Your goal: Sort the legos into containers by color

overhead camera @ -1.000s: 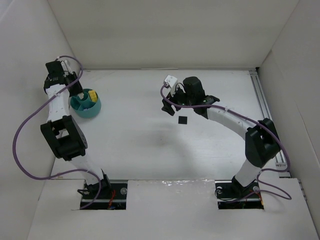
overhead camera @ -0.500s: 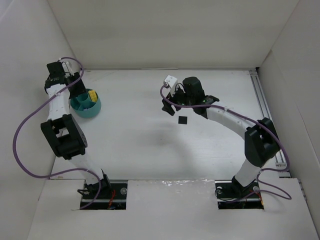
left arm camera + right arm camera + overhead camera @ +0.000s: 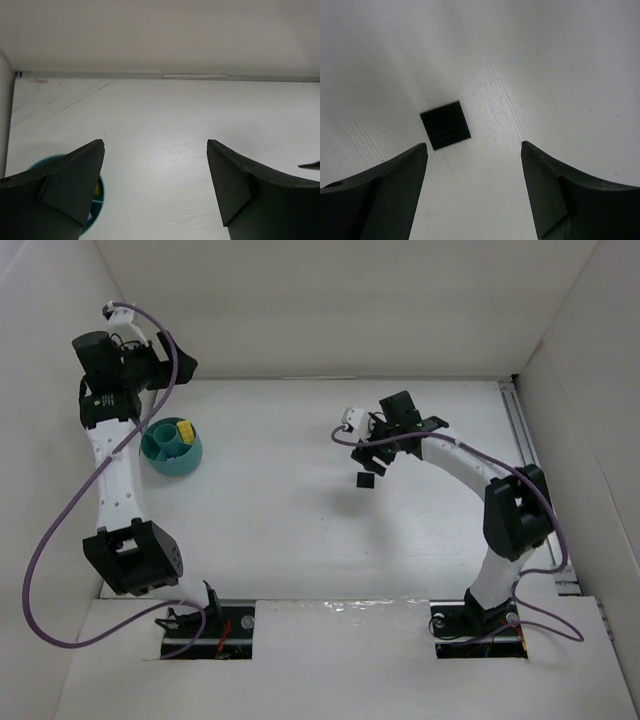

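Note:
The teal bowl point(image 3: 190, 462) stands at the left of the table, with a yellow lego point(image 3: 183, 430) showing in one compartment. My left gripper point(image 3: 178, 365) hangs open and empty high above and behind the bowl. In the left wrist view a sliver of the bowl point(image 3: 100, 205) peeks past the left finger of that gripper point(image 3: 155, 145). A flat black square lego point(image 3: 367, 480) lies mid-table. My right gripper point(image 3: 375, 462) hovers open just behind it. The right wrist view has the black square point(image 3: 445, 124) lying ahead of the open gripper point(image 3: 474, 145), toward its left finger, untouched.
White walls close in the table at the back and both sides. A metal rail point(image 3: 530, 460) runs along the right edge. Purple cables loop off both arms.
My left gripper has opened and lifted up and back, away from the bowl. My right gripper has shifted slightly right and turned over the black square, which has not moved.

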Available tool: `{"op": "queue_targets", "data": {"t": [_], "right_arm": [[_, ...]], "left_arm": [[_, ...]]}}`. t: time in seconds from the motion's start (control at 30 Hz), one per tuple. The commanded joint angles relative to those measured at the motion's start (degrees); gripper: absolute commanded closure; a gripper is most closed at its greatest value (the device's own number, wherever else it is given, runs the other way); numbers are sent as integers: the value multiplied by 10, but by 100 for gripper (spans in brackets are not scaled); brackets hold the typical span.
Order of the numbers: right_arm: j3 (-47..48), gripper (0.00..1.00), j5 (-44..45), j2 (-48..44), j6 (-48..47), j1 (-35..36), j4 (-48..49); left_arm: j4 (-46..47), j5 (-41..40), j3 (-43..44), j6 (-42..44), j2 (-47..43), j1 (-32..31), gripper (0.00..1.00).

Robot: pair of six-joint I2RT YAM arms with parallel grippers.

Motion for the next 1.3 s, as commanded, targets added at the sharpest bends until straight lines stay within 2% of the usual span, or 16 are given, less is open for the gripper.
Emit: {"op": "queue_targets", "data": {"t": [0.0, 0.13, 0.3, 0.5, 0.6, 0.77, 0.9, 1.0, 1.27], "right_arm": [[89, 19, 49, 61, -113, -15, -179], [219, 13, 83, 146, -137, -22, -310], [283, 5, 89, 208, -157, -22, -369], [366, 4, 77, 260, -174, 6, -477], [366, 4, 89, 272, -165, 28, -477], [372, 4, 97, 289, -142, 55, -477], [367, 4, 151, 309, -96, 77, -414], [367, 4, 171, 324, -79, 77, -401], [361, 0, 211, 329, -79, 82, -382]], "left_arm": [[5, 42, 22, 5, -7, -27, 19], [16, 32, -13, 13, -33, -55, 16], [21, 32, -39, 8, -52, -55, 15], [15, 20, -56, 21, -76, -55, 9], [15, 15, -69, 21, -82, -55, 0], [15, 15, -81, 21, -88, -55, 0], [15, 10, -81, 21, -88, -55, 0], [15, 10, -81, 21, -88, -55, 0], [20, 20, -93, 21, -93, -49, 0]]}}
